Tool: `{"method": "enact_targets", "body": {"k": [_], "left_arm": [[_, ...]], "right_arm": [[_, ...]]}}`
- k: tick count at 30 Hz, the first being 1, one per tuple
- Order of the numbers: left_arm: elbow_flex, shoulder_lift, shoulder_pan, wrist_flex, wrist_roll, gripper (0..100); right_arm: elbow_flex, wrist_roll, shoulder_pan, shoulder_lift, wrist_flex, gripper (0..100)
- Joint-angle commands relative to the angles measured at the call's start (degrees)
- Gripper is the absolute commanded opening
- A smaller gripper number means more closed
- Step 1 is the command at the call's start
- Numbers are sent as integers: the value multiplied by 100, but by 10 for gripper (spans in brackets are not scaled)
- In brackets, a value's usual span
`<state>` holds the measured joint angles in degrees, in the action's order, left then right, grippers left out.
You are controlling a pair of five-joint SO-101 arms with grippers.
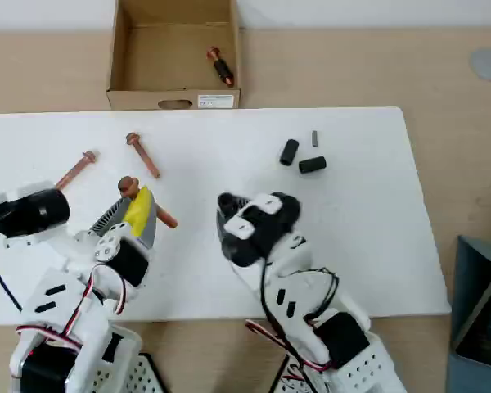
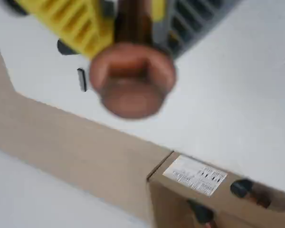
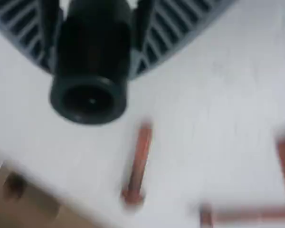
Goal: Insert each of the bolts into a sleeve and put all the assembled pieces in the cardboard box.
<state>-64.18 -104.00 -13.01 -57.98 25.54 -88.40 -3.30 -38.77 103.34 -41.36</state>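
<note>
While one finished piece [image 1: 221, 65] lies in the cardboard box [image 1: 119, 57], we note the left pincer [image 1: 137, 209] closed on a bolt [image 2: 132, 78], head clear of its fingers. The right pincer [image 1: 233, 214] is closed on a black sleeve [image 3: 89, 71], bore end free. We judge both are held this way so shank can meet bore between the arms; spare bolts [image 1: 143, 155] and spare sleeves [image 1: 312, 164] lie on the white worktop [image 1: 360, 246].
</note>
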Motion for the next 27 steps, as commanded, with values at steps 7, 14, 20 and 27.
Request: {"method": "enact_targets", "body": {"k": [7,14,20,27], "left_arm": [[677,-31,-413,149,369,1],[475,-31,-686,158,343,1],[211,-40,-686,158,343,1],[-70,-40,-949,158,334,1]], "right_arm": [[-40,185,-725,910,-404,9],[-4,782,-1147,936,-378,9],[127,791,-1165,945,-378,9],[347,800,-1165,945,-404,9]]}}
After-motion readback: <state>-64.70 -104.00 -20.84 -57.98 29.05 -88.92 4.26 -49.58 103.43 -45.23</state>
